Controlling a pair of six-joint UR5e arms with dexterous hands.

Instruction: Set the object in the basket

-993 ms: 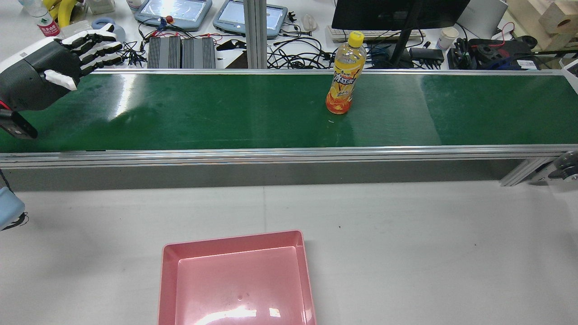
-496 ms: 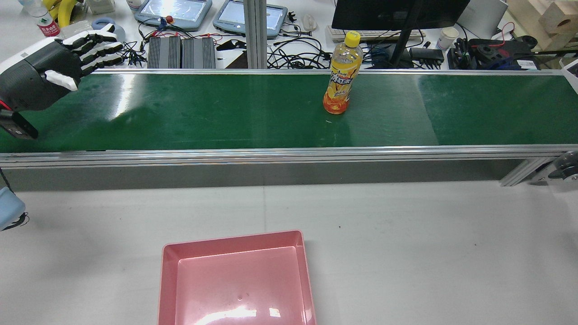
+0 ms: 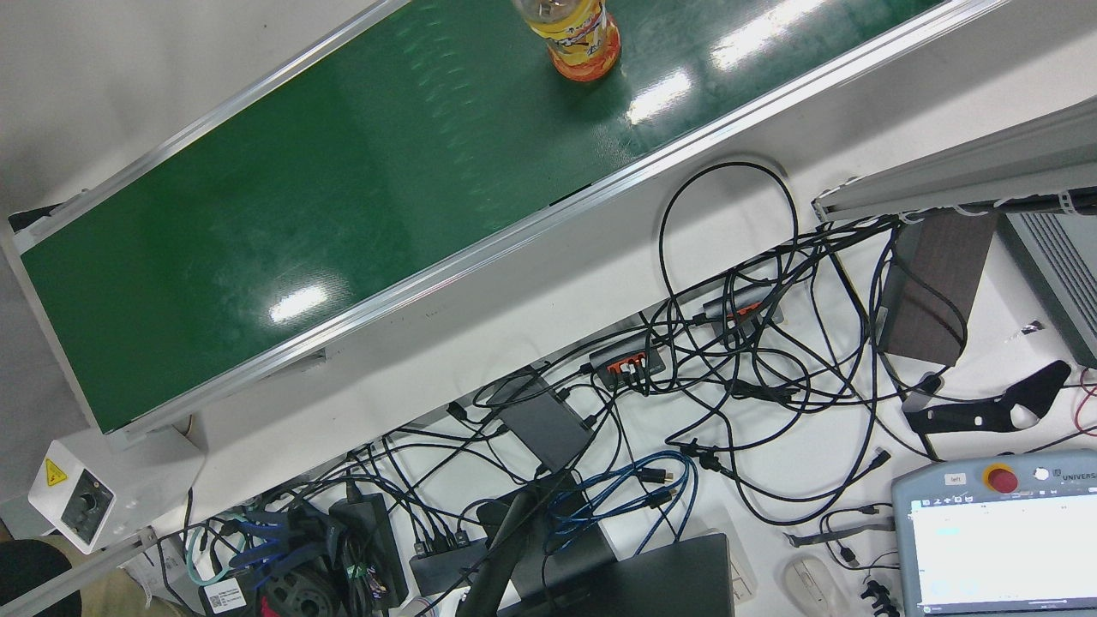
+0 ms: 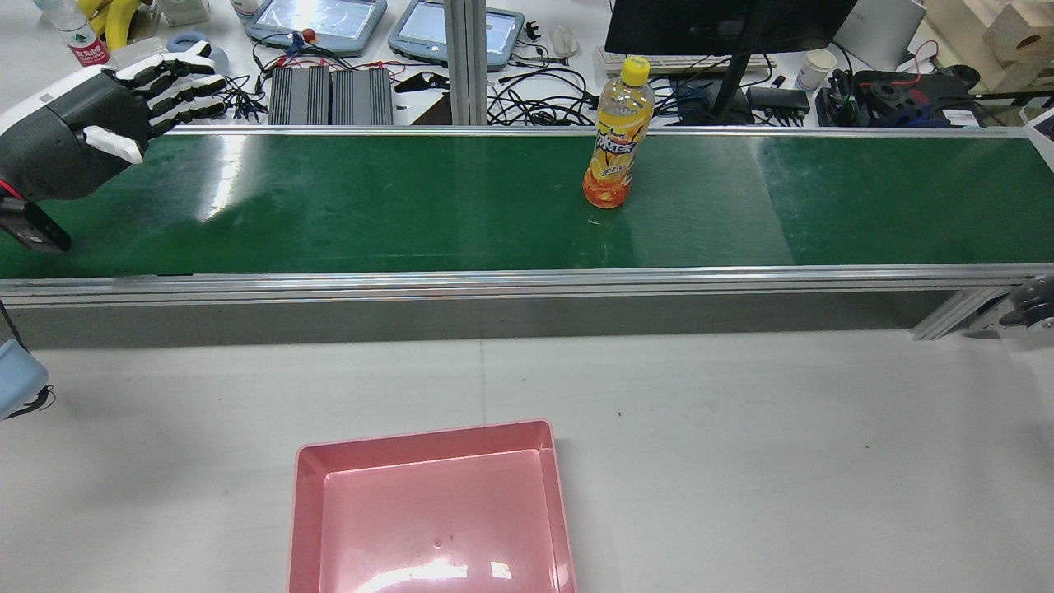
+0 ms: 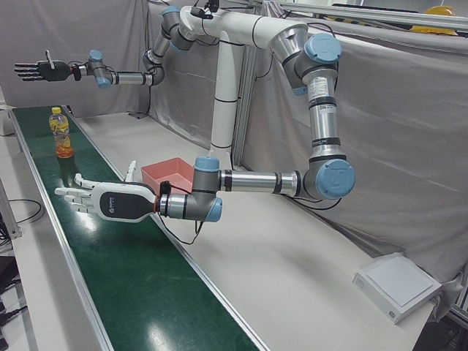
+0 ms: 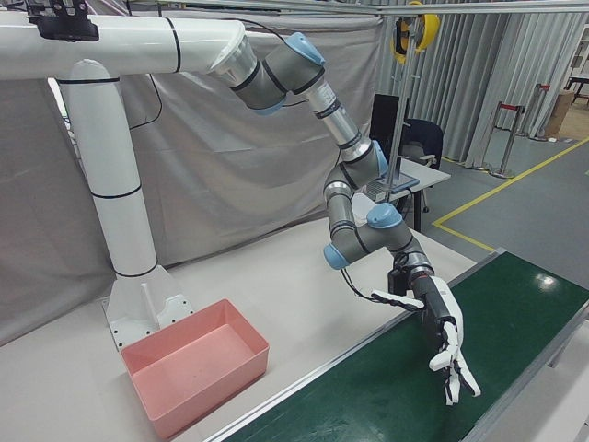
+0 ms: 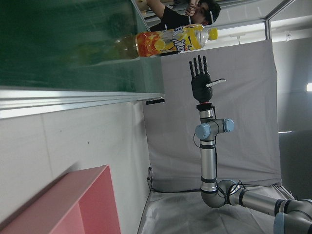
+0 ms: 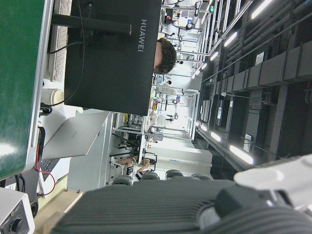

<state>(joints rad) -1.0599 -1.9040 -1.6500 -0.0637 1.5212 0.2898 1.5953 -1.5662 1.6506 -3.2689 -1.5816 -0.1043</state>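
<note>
An orange drink bottle (image 4: 613, 140) with a yellow cap stands upright on the green conveyor belt (image 4: 370, 206), right of its middle. It also shows in the front view (image 3: 576, 34), the left-front view (image 5: 62, 133) and the left hand view (image 7: 170, 41). My left hand (image 4: 107, 115) hovers open over the belt's left end, far from the bottle; the left-front view (image 5: 102, 201) shows its fingers spread. My right hand (image 6: 446, 345) is open over the belt's other end, beyond the bottle (image 5: 36, 71). The pink basket (image 4: 550, 494) sits empty on the white table.
The belt's aluminium rail (image 4: 527, 284) runs between belt and table. Behind the belt are a monitor (image 4: 725, 25), teach pendants (image 4: 317, 21) and tangled cables (image 4: 543, 103). The white pedestal (image 6: 120, 203) stands behind the basket (image 6: 212, 387).
The bottle has travelled a little to the left along the belt, still upright. My left hand has barely moved and stays open.
</note>
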